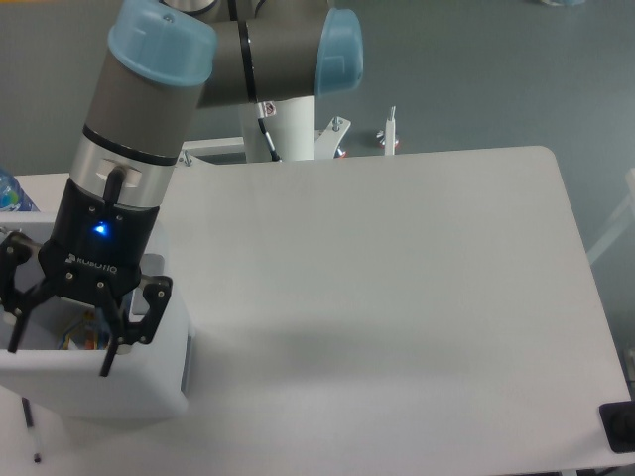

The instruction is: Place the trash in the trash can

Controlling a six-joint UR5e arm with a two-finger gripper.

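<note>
Pale rounded trash can (149, 382) upright at table's left edge.

The trash can (129, 392) sits at the table's (397, 297) front left corner. The tool (60, 347) hangs directly above the trash can's opening, its arm rising behind it.
</note>
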